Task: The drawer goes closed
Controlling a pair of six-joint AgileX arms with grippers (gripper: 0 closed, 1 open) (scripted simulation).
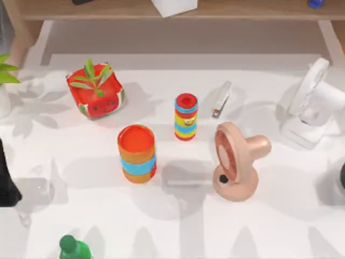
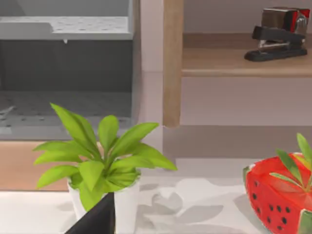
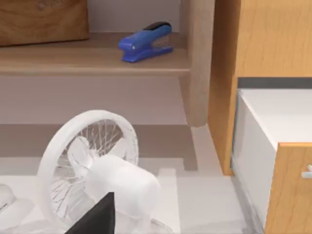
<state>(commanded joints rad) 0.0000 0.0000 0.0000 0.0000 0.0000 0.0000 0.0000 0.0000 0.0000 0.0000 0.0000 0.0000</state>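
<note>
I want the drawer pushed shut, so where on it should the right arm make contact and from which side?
In my judgement, press the wooden front panel of the drawer rather than gripping it. The drawer stands pulled out of the wooden cabinet, white inside exposed, so its flat front face is the widest surface. Come from in front, pushing straight toward the cabinet. A small pale handle peeks at the panel's edge.

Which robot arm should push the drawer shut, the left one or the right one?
Probably the right arm. Its wrist view shows the open drawer close ahead, beside the white fan. The left wrist view faces a potted plant.
</note>
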